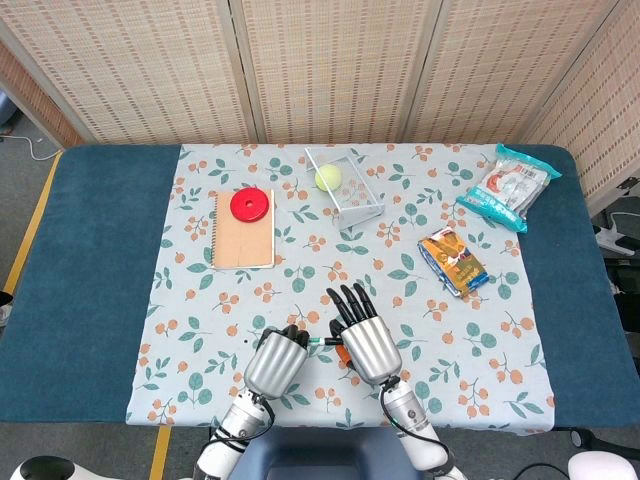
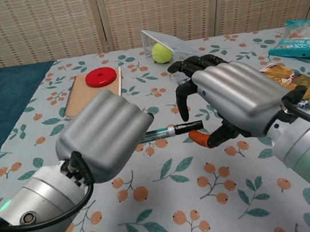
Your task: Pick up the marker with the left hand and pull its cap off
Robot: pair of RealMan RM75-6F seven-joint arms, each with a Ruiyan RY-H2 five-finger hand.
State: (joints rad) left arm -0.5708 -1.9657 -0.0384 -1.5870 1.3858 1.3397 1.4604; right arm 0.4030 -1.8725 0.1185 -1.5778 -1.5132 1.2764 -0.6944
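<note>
The left robot hand point(image 2: 108, 131) is curled around the marker point(image 2: 171, 130), holding it level above the desk point(image 1: 90, 270), black cap toward the right robot hand point(image 2: 234, 102). That one hovers alongside, fingers spread and arched over the cap. Only the chest view shows its orange thumb tip just below the cap.

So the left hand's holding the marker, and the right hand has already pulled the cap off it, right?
Not quite. The left hand does hold the marker, but the chest view shows its black cap still on; the right hand is only closing in around that end.
</note>
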